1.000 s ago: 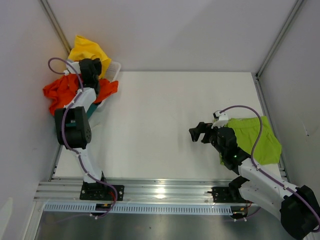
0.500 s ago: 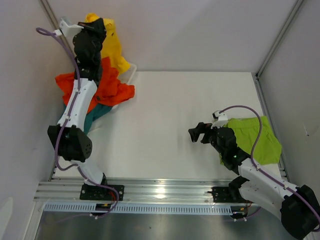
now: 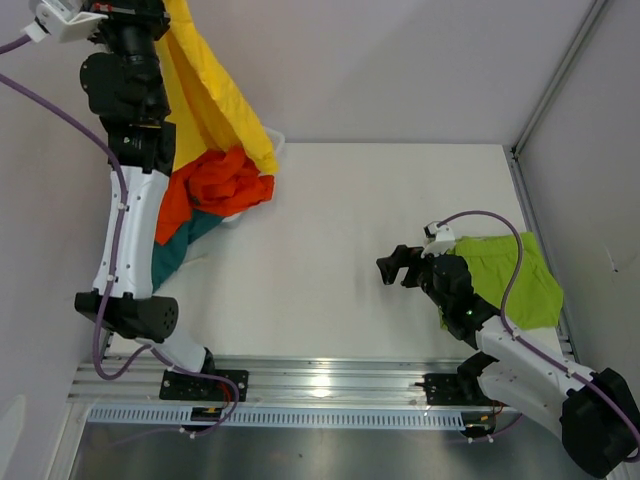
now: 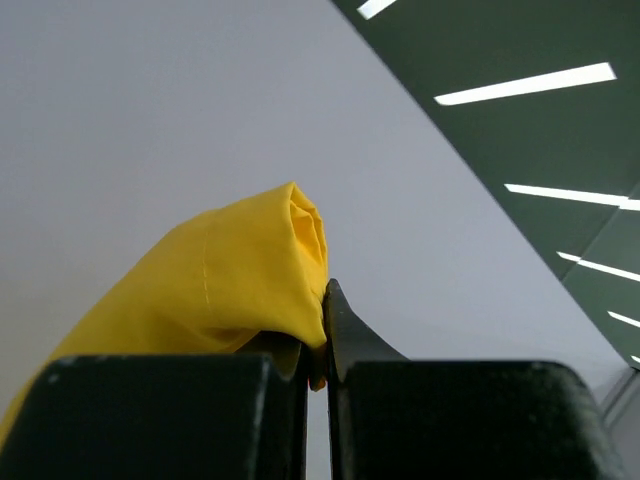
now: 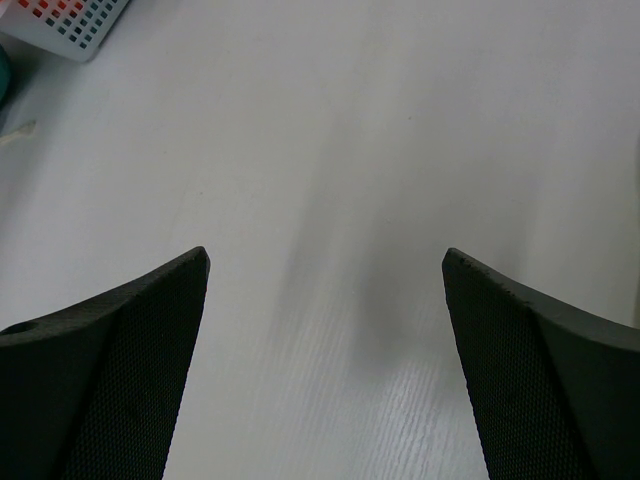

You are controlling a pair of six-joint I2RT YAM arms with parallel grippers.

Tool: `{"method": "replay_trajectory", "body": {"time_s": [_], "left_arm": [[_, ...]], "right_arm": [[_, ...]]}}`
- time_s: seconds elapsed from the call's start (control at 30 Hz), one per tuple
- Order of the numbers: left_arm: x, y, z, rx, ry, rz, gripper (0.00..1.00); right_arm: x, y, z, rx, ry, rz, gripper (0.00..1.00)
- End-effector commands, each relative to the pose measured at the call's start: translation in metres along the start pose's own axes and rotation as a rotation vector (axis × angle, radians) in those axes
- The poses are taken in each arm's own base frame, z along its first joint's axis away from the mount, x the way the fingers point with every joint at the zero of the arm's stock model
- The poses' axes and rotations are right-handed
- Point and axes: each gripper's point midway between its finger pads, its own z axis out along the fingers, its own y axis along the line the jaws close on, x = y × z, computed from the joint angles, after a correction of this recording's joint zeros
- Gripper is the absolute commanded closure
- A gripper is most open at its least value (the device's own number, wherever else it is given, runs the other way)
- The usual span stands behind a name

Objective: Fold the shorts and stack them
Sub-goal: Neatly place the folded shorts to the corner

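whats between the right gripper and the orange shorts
Nothing: in the top view only bare white table stretches from the open right gripper to the orange shorts at the far left. The right wrist view shows the same bare surface.

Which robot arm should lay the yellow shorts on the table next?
Left, probably. The left gripper is shut on the yellow shorts, held high. The right gripper hangs open and empty over the table, far away.

The left end effector (image 3: 155, 12), high at the far left, pinches soft yellow cloth shorts (image 3: 210, 100) hanging over crumpled orange cloth shorts (image 3: 225, 190) and teal cloth shorts (image 3: 175, 245), while the right end effector (image 3: 392, 262) gapes above the white bench (image 3: 320, 220) beside flat lime green cloth shorts (image 3: 510, 280).
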Motion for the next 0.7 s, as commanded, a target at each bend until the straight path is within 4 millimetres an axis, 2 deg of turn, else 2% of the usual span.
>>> {"method": "replay_trajectory", "body": {"time_s": [0.0,0.03,0.1,0.13,0.17,0.23,0.27,0.4,0.47,0.5,0.57,0.67], "left_arm": [[-0.073,-0.095,-0.018,0.236,-0.133,-0.041,1.00],[-0.086,-0.110,-0.026,0.275,-0.148,-0.048,1.00],[-0.093,-0.139,-0.042,0.352,-0.148,-0.050,1.00],[-0.108,-0.153,-0.054,0.384,-0.165,-0.062,1.00],[-0.111,-0.168,-0.064,0.429,-0.155,-0.087,1.00],[-0.120,-0.186,-0.078,0.488,-0.152,-0.113,1.00],[-0.126,-0.201,-0.092,0.538,-0.133,-0.144,1.00],[-0.130,-0.225,-0.125,0.619,-0.061,-0.201,1.00],[-0.111,-0.226,-0.135,0.624,-0.005,-0.225,1.00],[-0.115,-0.227,-0.142,0.635,0.001,-0.243,1.00],[-0.095,-0.225,-0.144,0.627,0.057,-0.249,1.00],[-0.052,-0.215,-0.143,0.597,0.149,-0.253,1.00]], "right_arm": [[-0.005,0.003,0.001,-0.004,-0.011,-0.018,0.01],[-0.005,0.002,0.001,-0.003,-0.011,-0.018,0.01],[-0.005,0.002,0.001,-0.002,-0.012,-0.019,0.00],[-0.005,0.003,0.001,-0.004,-0.013,-0.020,0.01],[-0.006,0.003,0.001,-0.006,-0.013,-0.022,0.00],[-0.005,0.003,0.001,-0.004,-0.013,-0.022,0.00],[-0.005,0.002,0.001,-0.002,-0.012,-0.024,0.00],[-0.006,0.002,0.002,-0.002,-0.013,-0.025,0.01],[-0.006,0.002,0.002,-0.001,-0.014,-0.027,0.00],[-0.006,0.002,0.002,-0.002,-0.013,-0.027,0.01],[-0.007,0.002,0.002,0.001,-0.018,-0.028,0.00],[-0.008,0.000,0.001,0.008,-0.020,-0.029,0.01]]}}
